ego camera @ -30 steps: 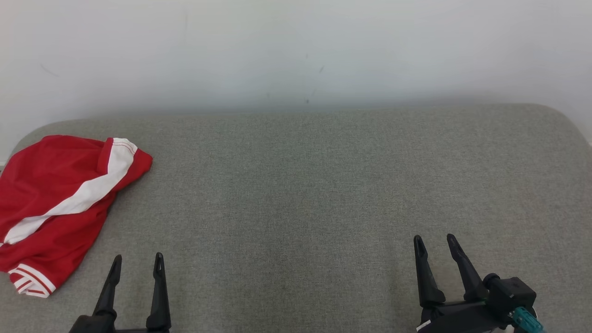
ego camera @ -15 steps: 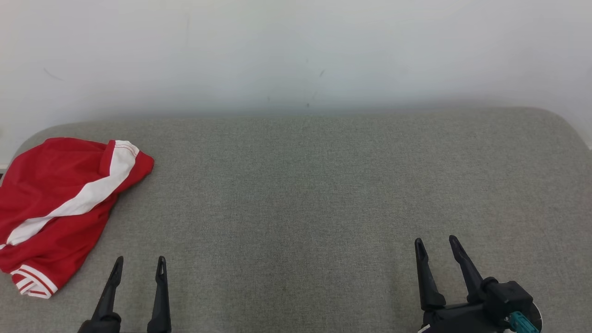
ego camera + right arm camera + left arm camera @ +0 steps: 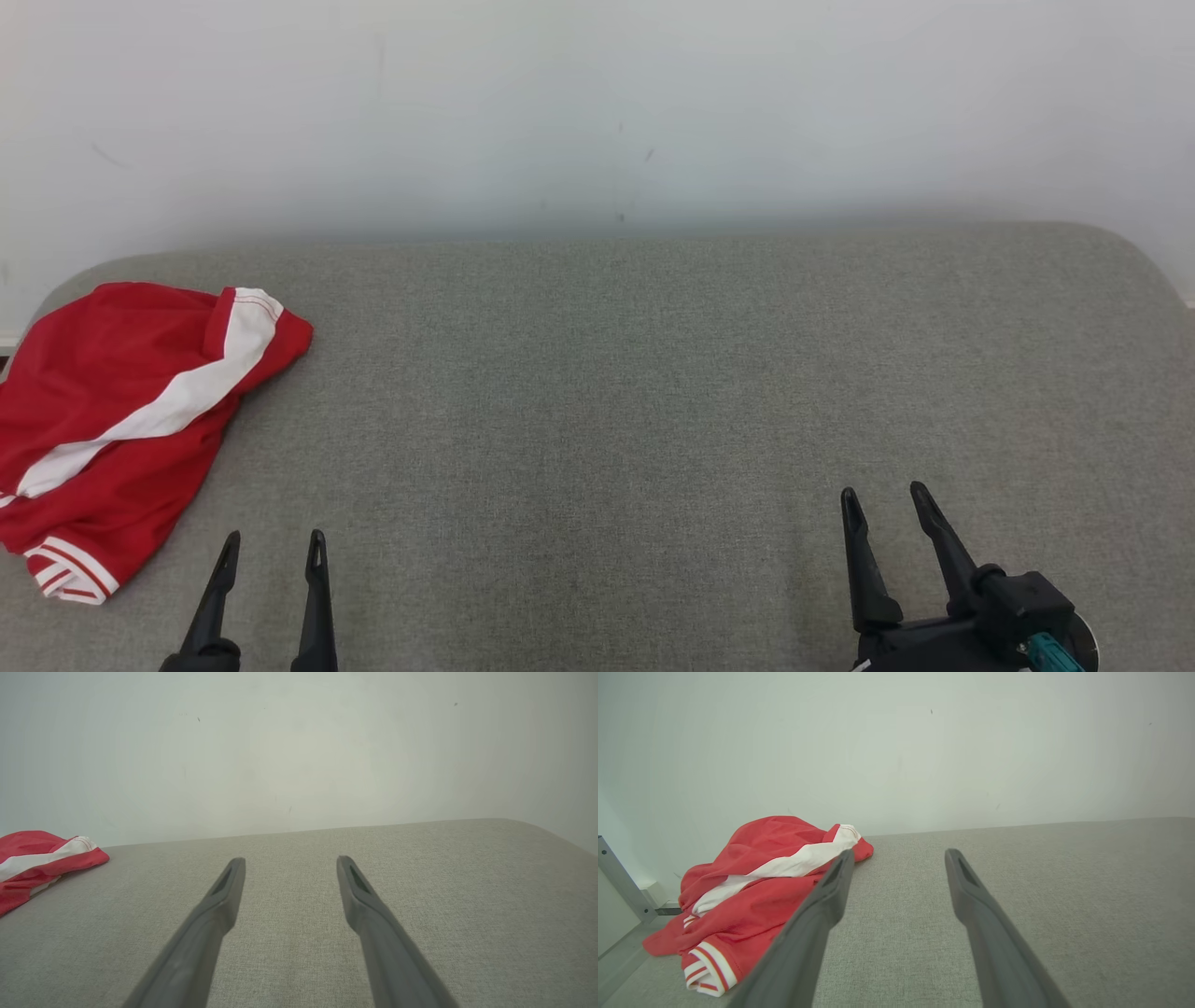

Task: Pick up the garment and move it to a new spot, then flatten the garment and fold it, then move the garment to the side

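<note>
**Item 1. Left end effector** (image 3: 273, 537): fingers are standing wide apart and gripping nothing, pointing out over the bare grey counter (image 3: 607, 392).

**Item 2. Right end effector** (image 3: 882, 490): fingers are likewise standing spread and empty, and nothing is lying ahead of them but counter.

**Item 3. Garment** (image 3: 121, 411): red with a broad white band, it is lying rumpled in a loose heap. It is sitting ahead and to the left of the left end effector, near but not touching, and well off to the left of the right one. The striped cuff (image 3: 70, 574) is lying closest to the left fingers, with the rest mounding away beyond it.

**Item 4. Handling note (judgement):** the pick-up is looking like the step in hand, since the cloth is lying neither flat nor folded.
- The left end effector is the better placed of the two. It should be swinging leftward and descending onto a raised ridge of cloth, not the flat cuff edge, so both fingers are straddling fabric before closing.
- A shallow pinch is risking a slip, because the cloth is looking thin and slack.

**Item 5. Wall** (image 3: 597, 112): pale and plain, it is standing beyond the counter's far edge.
</note>
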Available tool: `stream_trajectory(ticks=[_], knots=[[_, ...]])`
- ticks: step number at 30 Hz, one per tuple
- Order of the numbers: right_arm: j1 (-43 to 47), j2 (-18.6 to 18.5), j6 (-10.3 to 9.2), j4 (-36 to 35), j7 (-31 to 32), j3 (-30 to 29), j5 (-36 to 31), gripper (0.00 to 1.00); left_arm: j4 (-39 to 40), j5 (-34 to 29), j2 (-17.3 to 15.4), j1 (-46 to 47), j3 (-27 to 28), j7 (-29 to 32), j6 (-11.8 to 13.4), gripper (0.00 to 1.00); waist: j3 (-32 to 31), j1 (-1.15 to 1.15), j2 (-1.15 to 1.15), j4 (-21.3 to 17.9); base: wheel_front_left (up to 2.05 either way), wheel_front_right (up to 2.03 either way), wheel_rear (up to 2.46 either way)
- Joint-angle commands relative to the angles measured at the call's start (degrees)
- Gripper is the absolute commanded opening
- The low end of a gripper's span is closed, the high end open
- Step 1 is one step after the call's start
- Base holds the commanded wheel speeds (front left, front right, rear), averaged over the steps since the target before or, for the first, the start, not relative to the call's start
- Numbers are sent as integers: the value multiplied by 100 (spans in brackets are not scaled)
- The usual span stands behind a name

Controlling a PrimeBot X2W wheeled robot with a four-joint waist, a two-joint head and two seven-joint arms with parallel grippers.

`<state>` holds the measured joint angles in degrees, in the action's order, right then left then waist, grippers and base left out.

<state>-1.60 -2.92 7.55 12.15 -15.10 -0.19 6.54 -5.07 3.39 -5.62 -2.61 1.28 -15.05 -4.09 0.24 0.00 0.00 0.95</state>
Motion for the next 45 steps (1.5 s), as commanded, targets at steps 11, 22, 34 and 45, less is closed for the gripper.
stream_trajectory(ticks=[11, 22, 34, 45], knots=[[-48, 7, -12, 154, -8, -17, 41, 100, -197, 86, 54, -26, 34, -20, -65, 100, -23, 0, 0, 9, 0, 0, 0], [-73, 7, -12, 312, -7, -7, 101, 100, -229, 98, 82, 2, 57, -20, -79, 100, -35, 0, 0, 36, 0, 0, 0], [4, 7, -12, 370, -8, -5, 185, 100, -273, 90, 92, 15, 85, -20, -87, 100, -33, 0, 0, 525, 0, 0, 0], [32, 7, -12, 403, -7, -1, 247, 100, -276, 129, 94, -82, 202, -20, -45, 100, -37, 0, 0, 1338, 0, 0, 0]])
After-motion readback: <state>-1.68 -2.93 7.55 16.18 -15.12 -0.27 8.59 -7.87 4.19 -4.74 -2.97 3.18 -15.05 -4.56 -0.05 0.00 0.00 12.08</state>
